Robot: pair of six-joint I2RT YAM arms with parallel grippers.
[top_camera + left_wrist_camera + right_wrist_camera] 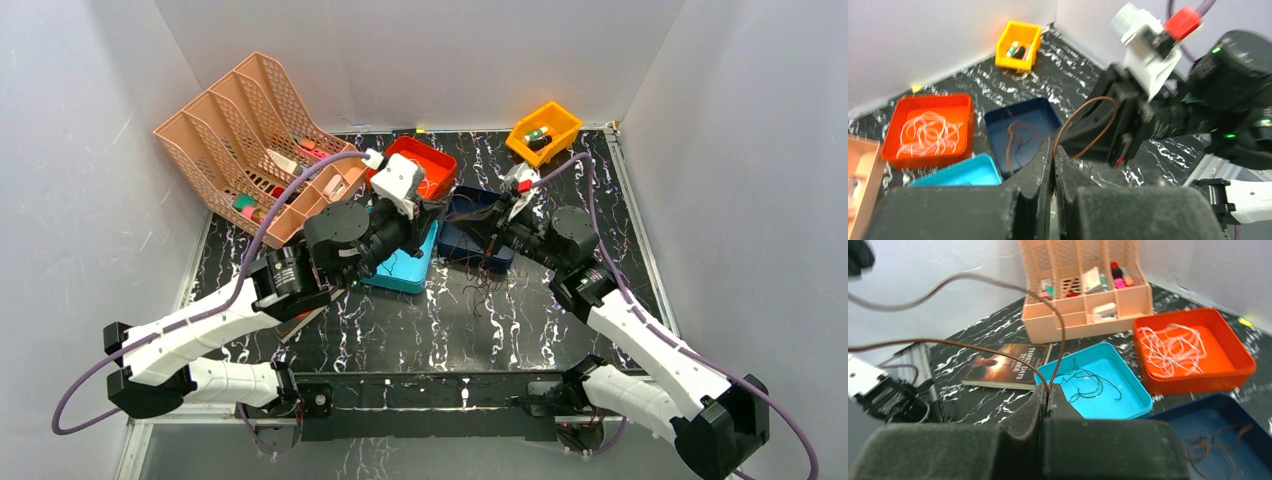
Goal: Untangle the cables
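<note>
Both grippers are shut on the same reddish-brown cable (1087,116) above the dark blue tray (457,246). My left gripper (1054,150) pinches it at the fingertips, and the cable arcs up toward my right gripper (1118,131) close ahead. In the right wrist view my right gripper (1047,392) pinches two strands of the brown cable (998,346) that run up and left. More brown cable lies in the blue tray (1020,135) and hangs to the table (483,292). The white cable (1172,346) lies in the orange tray (1235,375). The black cable (1089,382) lies in the teal tray (1130,407).
A peach mesh organizer (250,140) with small items stands at the back left. A yellow bin (545,130) sits at the back right. A book (1008,365) lies left of the teal tray. Grey walls close in three sides.
</note>
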